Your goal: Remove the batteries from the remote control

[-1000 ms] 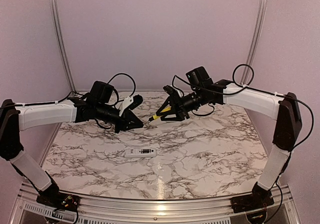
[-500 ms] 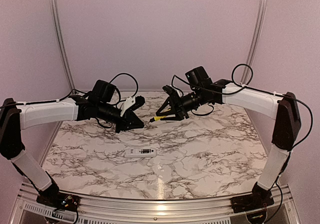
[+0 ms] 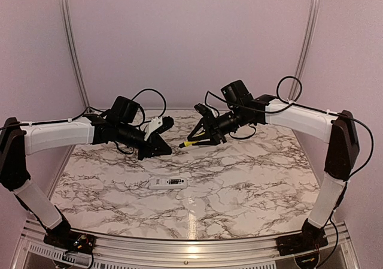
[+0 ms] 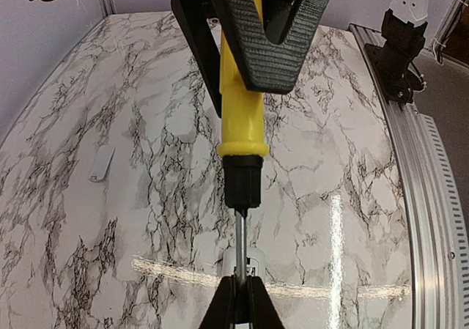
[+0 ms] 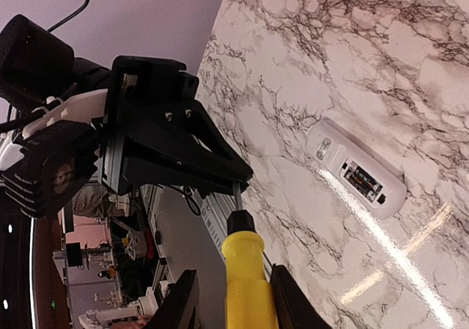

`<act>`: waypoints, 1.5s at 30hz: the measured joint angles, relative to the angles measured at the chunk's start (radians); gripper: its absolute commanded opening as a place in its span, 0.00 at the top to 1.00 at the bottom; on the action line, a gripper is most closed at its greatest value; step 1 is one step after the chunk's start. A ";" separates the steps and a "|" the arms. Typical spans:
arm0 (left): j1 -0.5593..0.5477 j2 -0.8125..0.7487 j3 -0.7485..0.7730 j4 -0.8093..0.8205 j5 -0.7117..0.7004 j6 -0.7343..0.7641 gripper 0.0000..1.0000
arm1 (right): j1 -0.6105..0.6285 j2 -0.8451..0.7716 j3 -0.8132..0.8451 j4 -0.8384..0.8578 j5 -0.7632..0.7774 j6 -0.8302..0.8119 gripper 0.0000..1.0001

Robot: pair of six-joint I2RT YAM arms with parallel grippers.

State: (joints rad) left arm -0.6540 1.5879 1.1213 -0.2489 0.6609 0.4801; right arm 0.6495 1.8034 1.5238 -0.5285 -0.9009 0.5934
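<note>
The white remote control lies flat on the marble table, its battery compartment facing up. In the right wrist view the remote control shows dark batteries in the recess. Above the table a yellow-handled screwdriver hangs between both grippers. My left gripper is shut on its bare metal shaft. My right gripper straddles the yellow handle, with a gap still showing on one side of it.
A small white flat piece lies on the marble behind and to the right of the remote. Aluminium rails border the table's near edge, and purple walls close the back and sides.
The right gripper's jaws have narrowed around the yellow handle. Both grippers and the screwdriver have stayed almost in place; the remote has not moved.
</note>
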 measured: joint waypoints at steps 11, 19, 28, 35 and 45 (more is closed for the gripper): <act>0.000 0.014 0.027 -0.023 -0.002 0.006 1.00 | 0.000 0.016 0.018 -0.032 0.000 -0.025 0.70; 0.000 0.017 0.029 -0.055 -0.013 0.031 1.00 | 0.000 0.017 0.024 -0.061 0.001 -0.045 0.69; -0.001 0.017 0.043 -0.073 -0.016 0.041 1.00 | 0.000 0.018 0.032 -0.072 0.000 -0.048 0.71; -0.001 0.018 0.043 -0.075 -0.016 0.045 1.00 | 0.000 0.018 0.032 -0.073 0.001 -0.051 0.76; -0.001 0.020 0.045 -0.090 -0.028 0.063 1.00 | 0.000 0.030 0.034 -0.079 -0.004 -0.056 0.86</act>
State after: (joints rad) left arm -0.6548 1.6081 1.1660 -0.3386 0.6331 0.5430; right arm 0.6495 1.8332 1.5574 -0.6071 -0.9051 0.5373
